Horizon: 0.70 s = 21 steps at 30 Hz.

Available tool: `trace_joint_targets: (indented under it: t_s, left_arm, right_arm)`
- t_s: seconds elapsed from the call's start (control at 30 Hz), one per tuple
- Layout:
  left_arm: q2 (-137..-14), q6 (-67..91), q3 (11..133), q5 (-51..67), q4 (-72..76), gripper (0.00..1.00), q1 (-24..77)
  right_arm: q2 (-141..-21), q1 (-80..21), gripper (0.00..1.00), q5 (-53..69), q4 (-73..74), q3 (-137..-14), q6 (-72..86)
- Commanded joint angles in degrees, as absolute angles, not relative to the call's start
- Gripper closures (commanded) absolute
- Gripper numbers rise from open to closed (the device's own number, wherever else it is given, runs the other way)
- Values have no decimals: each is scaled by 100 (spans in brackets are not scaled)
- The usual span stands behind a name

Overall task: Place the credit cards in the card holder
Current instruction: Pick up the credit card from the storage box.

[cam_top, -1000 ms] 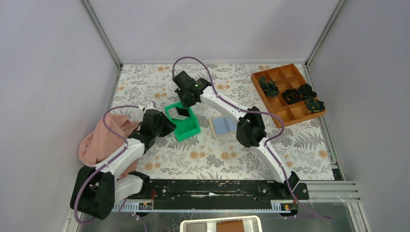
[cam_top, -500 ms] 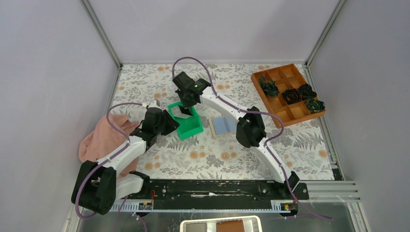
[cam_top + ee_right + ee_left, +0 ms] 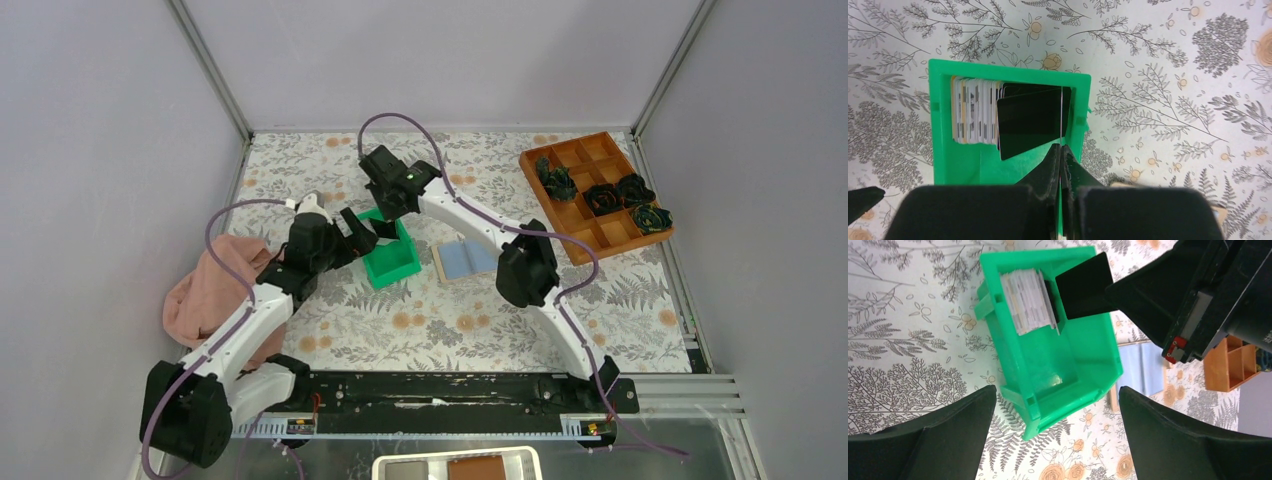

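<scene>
**Right claw pinching one dark card at the green tray**

The right claw (image 3: 1061,147) was closed on a dark card (image 3: 1030,120), gripping it by one edge. The card stood on edge inside the tray (image 3: 998,67), against the tray's far wall. The left claw (image 3: 1057,392) was wide open and held nothing. It hovered by the tray's near-left side. The holder (image 3: 465,260) lay open on the surface (image 3: 600,300), blue-grey face up, just right of the tray.

The step in hand looked like drawing the card out. To do it well, the card should probably rise straight up until it cleared the tray wall, so it would not snag and twist in the pinch. The thin edge grip looked easy to lose, so a slow lift seemed wise. The left claw seemed well placed to steady the tray.

Counted: two claws, one tray, one holder and one gripped card. At least one more dark card stood behind it. A stack (image 3: 975,117) of pale-edged cards stood beside it, packed too tightly to count. One orange box (image 3: 590,195) held four dark lumps (image 3: 605,197), and one pink cloth (image 3: 210,295) lay at the left.
</scene>
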<state>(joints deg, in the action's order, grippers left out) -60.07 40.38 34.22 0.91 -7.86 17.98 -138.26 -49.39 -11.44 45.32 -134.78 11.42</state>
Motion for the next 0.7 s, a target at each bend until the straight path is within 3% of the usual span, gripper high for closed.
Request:
trace_joint_targets:
  t_s: [0.0,0.27,0.4,0.67]
  left_arm:
    - [-5705,3793,3755,-108,-1009,0,1830]
    - [-5238,3489,3905,344,-831,0,1828]
    - [-5051,3333,3883,1106,-528,1,1829]
    - [-4965,3499,3801,2829,46,19,1827]
  right_arm:
    - [-12928,-4966,100,-1339,4293,-13306,1037]
    - [-11741,-4970,100,-1066,4272,-12541,1005]
    - [-11054,-4853,100,-442,4547,-11987,1041]
    - [-9285,-4365,100,1493,4294,-9768,1334]
